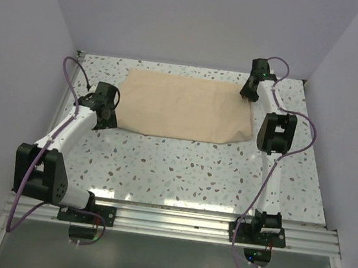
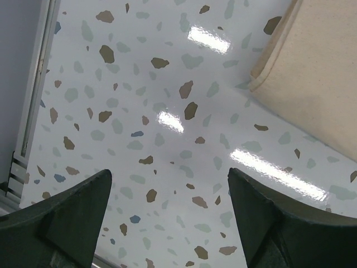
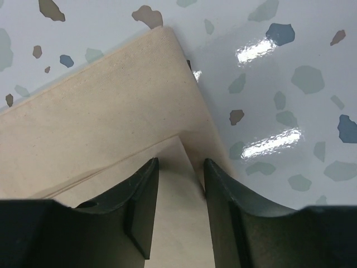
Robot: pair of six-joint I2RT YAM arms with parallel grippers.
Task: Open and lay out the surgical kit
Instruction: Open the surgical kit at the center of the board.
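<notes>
Table: glossy speckled terrazzo, pale walls.
Left gripper: wide.
Right gripper: narrow over cloth wrap; grip unclear.

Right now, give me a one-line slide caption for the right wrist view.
Right gripper fingers straddle a folded corner of the beige cloth wrap on the speckled table.

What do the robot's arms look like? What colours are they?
There are two thin arms. The left arm and the right arm are white tubes joined by chunky black joints. A purple cable loops along each one. The left gripper and the right gripper are black, each with two dark wedge-shaped fingers. A tiny green light glows on the right arm.
</notes>
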